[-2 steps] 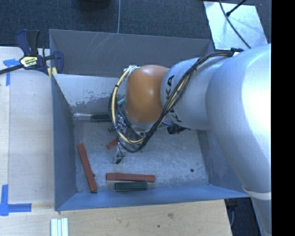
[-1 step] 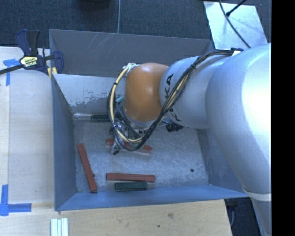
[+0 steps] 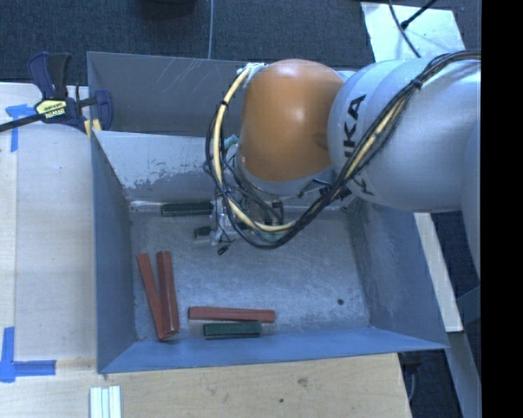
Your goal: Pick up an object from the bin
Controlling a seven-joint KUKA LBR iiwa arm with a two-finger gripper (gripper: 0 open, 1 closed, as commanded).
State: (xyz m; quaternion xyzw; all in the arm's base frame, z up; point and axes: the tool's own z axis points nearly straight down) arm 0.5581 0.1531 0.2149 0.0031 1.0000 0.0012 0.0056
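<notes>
Dark stick (image 3: pixel 184 210) at 11 o'clock in bin (image 3: pixel 110 269), by back wall; pincer (image 3: pixel 221 235) just beside, open or closed cannot tell. Risk: wall crowds pincer, stick skids away.

This looks like a robotics lab or test cell. A large silver industrial arm (image 3: pixel 409 139) with black maker's lettering, an orange cover (image 3: pixel 286 122) and loosely looped cables (image 3: pixel 261 233) at its wrist leans over a grey metal bin (image 3: pixel 114 269), with dark carpeted floor (image 3: pixel 122 24) behind.
</notes>
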